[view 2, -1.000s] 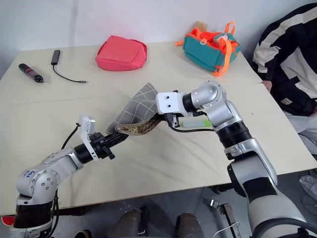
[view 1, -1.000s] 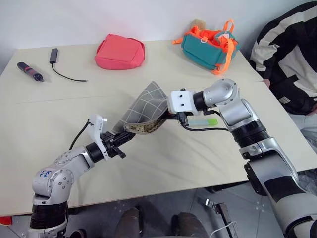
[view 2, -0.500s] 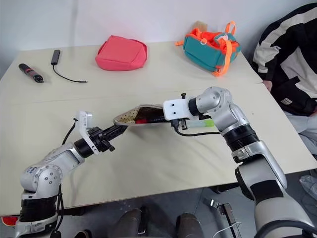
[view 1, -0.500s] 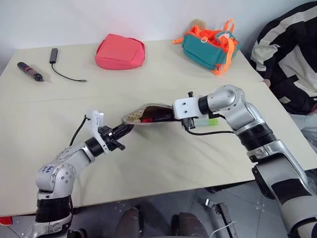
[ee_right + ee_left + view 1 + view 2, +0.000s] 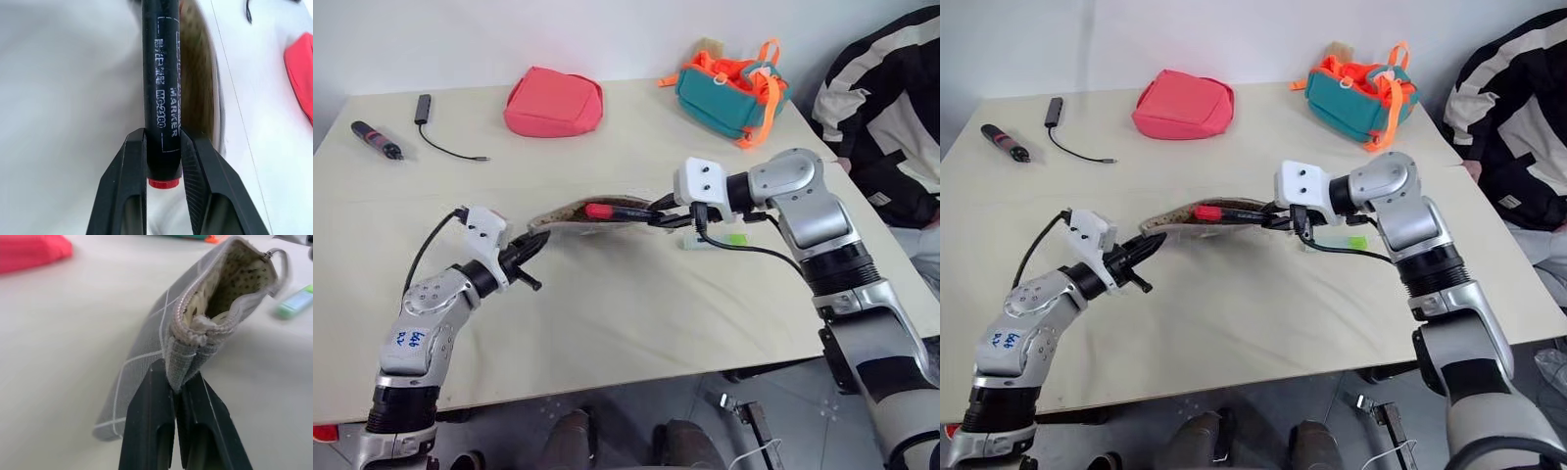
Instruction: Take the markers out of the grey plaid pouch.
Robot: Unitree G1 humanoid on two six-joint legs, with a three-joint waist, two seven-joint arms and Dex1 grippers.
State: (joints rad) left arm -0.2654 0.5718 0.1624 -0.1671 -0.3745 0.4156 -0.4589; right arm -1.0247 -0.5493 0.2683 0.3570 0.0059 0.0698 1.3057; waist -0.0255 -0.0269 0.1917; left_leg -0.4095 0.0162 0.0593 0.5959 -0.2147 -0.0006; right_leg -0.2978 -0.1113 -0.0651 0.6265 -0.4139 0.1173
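Note:
The grey plaid pouch (image 5: 560,219) hangs stretched low over the table, its spotted lining showing at the open mouth (image 5: 230,289). My left gripper (image 5: 536,242) is shut on the pouch's left end (image 5: 182,377). My right gripper (image 5: 658,217) is shut on the black barrel of a marker (image 5: 161,98), near its red butt. This marker's red cap (image 5: 600,210) lies over the pouch's mouth, and I cannot tell how much of it is inside. A mint marker (image 5: 713,240) rests on the table below my right wrist.
At the back of the table lie a pink-red pouch (image 5: 553,101) and a teal-and-orange bag (image 5: 729,86). A dark pen-like tool (image 5: 374,140) and a black cable (image 5: 435,137) lie at the back left. A person in a striped jacket (image 5: 886,108) sits at the right.
The pouch has dropped from standing up to hanging stretched out over the table. My left gripper pulled its end leftward while my right gripper stayed nearly in place, bringing the red-capped marker into sight.

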